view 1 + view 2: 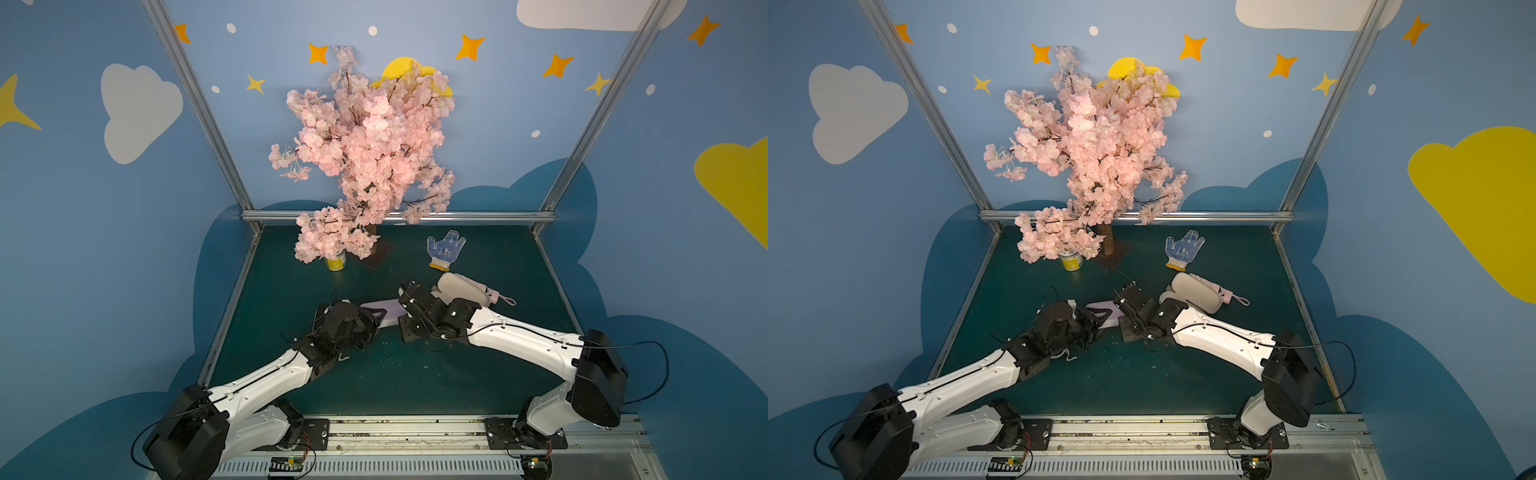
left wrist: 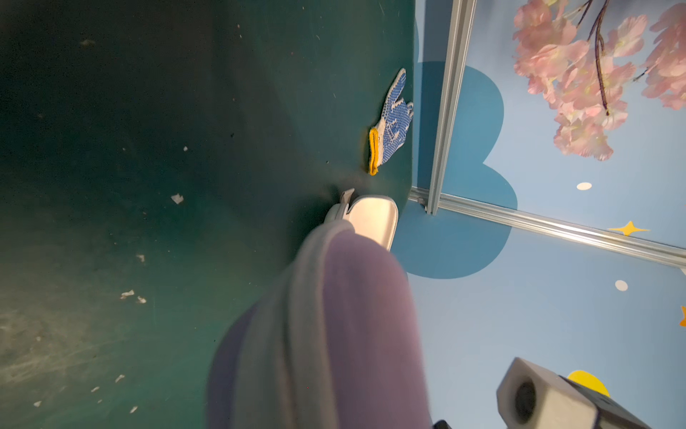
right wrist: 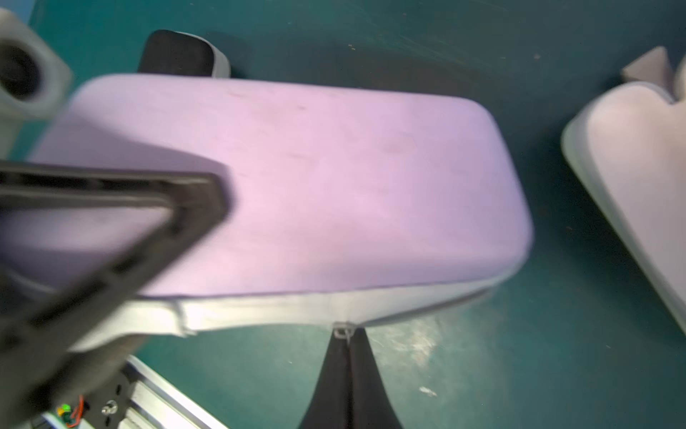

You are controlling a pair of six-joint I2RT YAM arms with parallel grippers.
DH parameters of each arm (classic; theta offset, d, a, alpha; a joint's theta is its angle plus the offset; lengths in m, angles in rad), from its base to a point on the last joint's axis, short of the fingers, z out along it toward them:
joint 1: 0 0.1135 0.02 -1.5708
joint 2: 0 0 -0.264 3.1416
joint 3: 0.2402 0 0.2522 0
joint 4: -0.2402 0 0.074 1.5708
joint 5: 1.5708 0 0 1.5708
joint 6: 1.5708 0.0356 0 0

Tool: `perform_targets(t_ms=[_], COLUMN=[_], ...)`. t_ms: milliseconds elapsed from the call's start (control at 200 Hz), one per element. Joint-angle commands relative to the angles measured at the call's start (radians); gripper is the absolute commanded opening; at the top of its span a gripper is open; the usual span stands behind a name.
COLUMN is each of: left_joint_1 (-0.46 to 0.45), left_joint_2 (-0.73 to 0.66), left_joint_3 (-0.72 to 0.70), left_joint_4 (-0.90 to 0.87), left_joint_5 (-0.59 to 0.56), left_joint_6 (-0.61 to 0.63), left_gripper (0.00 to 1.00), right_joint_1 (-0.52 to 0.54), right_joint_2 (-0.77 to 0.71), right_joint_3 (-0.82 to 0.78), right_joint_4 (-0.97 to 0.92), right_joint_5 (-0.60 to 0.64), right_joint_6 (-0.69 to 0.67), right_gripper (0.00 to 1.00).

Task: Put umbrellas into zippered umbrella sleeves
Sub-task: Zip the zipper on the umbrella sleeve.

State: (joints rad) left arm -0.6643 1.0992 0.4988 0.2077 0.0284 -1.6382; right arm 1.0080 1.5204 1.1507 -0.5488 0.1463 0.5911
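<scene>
The lavender sleeve (image 1: 384, 311) (image 3: 334, 185) is held up above mid-mat with its grey zip edge toward the right wrist camera. My left gripper (image 1: 376, 320) is shut on one end of it, and its black finger (image 3: 148, 208) lies across the lid. My right gripper (image 3: 347, 334) is shut on the sleeve's zip pull (image 3: 342, 328). The off-white sleeve (image 1: 461, 291) (image 3: 638, 167) lies to the right, with a pink umbrella (image 1: 496, 296) against its far side, wrist loop trailing. A black part of my left gripper shows just beyond the lavender sleeve. Any umbrella inside the lavender sleeve is hidden.
A white-and-blue dotted glove (image 1: 445, 249) lies at the back right. A pink blossom tree (image 1: 365, 158) and a yellow tin (image 1: 336, 261) stand at the back left. Aluminium posts frame the green mat (image 1: 478, 374), and small paper scraps (image 2: 177, 198) dot it.
</scene>
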Motion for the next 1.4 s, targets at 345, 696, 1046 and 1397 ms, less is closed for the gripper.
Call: perform_targets(t_ms=[345, 696, 1046, 1397], left_joint_1=[0.036, 0.178, 0.313, 0.315], left_joint_2=[-0.003, -0.042, 0.133, 0.185], left_joint_3=[0.017, 0.029, 0.211, 0.320], left_joint_4=[0.097, 0.077, 0.094, 0.008], left_joint_5=[0.054, 0.303, 0.944, 1.204], left_joint_6=[0.038, 0.122, 0.311, 0.515], left_gripper=[0.03, 0.03, 0.03, 0.03], right_joint_1=[-0.033, -0.133, -0.248, -0.388], right_joint_2=[-0.118, -0.172, -0.213, -0.131], right_joint_3=[-0.084, -0.198, -0.244, -0.218], right_joint_4=[0.011, -0.095, 0.004, 0.012], right_joint_5=[-0.152, 0.007, -0.070, -0.176], right_joint_6=[-0.023, -0.130, -0.391, -0.599], right_gripper=[0.00, 0.00, 0.00, 0.00])
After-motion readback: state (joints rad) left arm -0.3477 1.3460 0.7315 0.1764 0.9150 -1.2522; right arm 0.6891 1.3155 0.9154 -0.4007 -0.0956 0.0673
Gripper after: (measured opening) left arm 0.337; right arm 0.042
